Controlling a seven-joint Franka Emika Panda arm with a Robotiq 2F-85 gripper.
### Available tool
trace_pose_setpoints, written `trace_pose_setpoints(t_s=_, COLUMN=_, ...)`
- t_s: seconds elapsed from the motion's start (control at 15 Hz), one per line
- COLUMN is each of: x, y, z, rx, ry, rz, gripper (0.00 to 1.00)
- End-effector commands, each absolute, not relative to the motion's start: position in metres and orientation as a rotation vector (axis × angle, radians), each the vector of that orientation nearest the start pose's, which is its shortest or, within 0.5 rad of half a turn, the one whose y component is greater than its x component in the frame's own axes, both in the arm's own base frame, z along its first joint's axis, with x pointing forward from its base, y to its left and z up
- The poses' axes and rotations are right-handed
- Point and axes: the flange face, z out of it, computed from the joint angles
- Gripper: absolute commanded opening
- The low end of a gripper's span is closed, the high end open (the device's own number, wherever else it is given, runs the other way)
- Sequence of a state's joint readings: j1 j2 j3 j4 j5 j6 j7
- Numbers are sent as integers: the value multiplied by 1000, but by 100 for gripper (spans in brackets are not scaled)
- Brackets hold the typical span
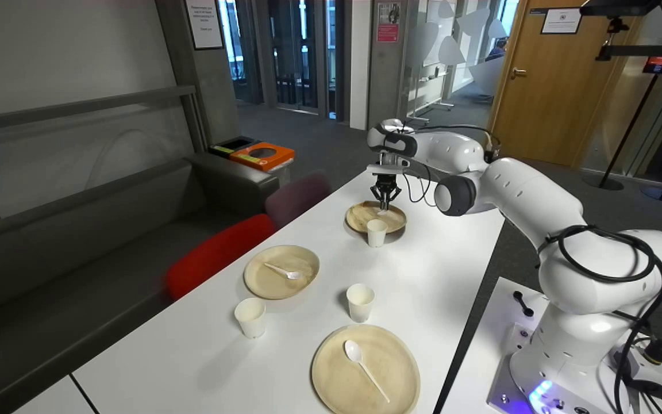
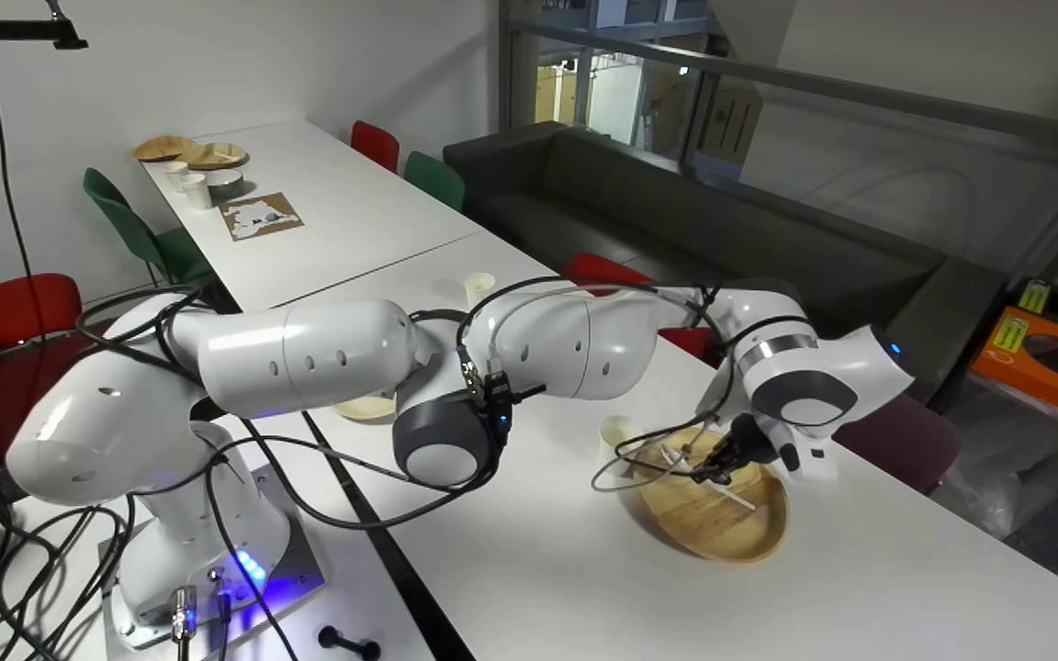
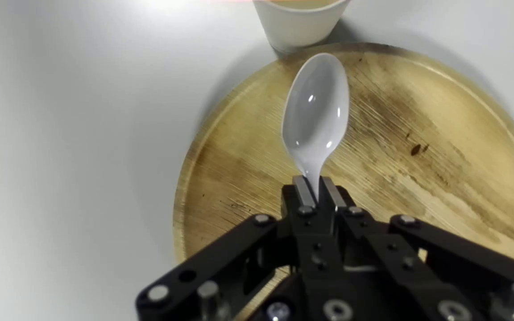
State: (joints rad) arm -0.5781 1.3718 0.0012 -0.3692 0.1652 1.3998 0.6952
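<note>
The gripper (image 3: 316,189) has its fingers nearly together, pinching a white spoon (image 3: 317,107) by the handle, just behind the bowl. The spoon is over a wooden plate (image 3: 234,156); whether they touch cannot be determined. Good handling calls for firm, even pressure, as the thin handle could twist, and for vertical travel above the rim before any sideways move. Obstructions: a cup (image 3: 304,26) stands just beside the plate, near the spoon's bowl, and a cable (image 2: 619,450) loops close by. Also on the table (image 1: 434,287), in an exterior view: a second plate (image 1: 265,283) and a third plate (image 1: 331,374), each bearing its own spoon (image 1: 353,349), and two more cups (image 1: 250,319).
</note>
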Motion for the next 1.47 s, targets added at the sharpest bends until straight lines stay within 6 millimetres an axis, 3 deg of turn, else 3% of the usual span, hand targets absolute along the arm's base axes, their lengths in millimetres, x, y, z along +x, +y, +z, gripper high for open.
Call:
trace_pose_setpoints(t_s=0.0, x=651, y=-396, z=210, rx=-2579, ry=1560, rz=563, gripper=2)
trace_pose_setpoints(t_s=0.73, x=654, y=-405, z=215, rx=-3098, ry=844, rz=593, gripper=2)
trace_pose_setpoints(t_s=1.07, x=664, y=-402, z=219, rx=-3236, ry=442, rz=586, gripper=2)
trace_pose_setpoints(t_s=1.4, x=676, y=-395, z=209, rx=-3272, ry=0, rz=572, gripper=2)
